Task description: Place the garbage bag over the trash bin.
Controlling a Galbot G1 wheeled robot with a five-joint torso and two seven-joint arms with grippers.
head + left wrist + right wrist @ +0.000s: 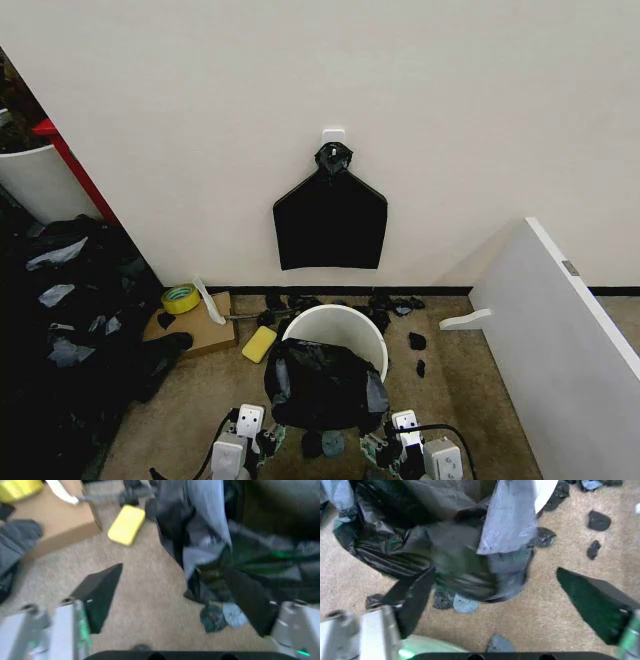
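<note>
The white bin (340, 330) stands on the tan carpet near the far wall. It is round, smooth and hard. The black bag (322, 385) hangs over its near rim, puffed and crinkly, and only the near part of the mouth is covered. The far rim shows bare and white. I think the bag is draped here because the near edge was the easiest to reach, and it needs pulling across to the far side.

The left gripper (175, 596) hangs low, just left of the bag, with its two dark fingers spread wide and nothing between them. The right gripper (512, 600) hangs low on the near right side, also spread wide and holding nothing. Both look let go of the bag.

The bag is thin and shiny, with pale glints on its folds, so it looks floppy and slippery.

Small black scraps (418, 342) lie on the carpet around the bin. A flat bundle (330, 222) of bags hangs on the wall above it.
</note>
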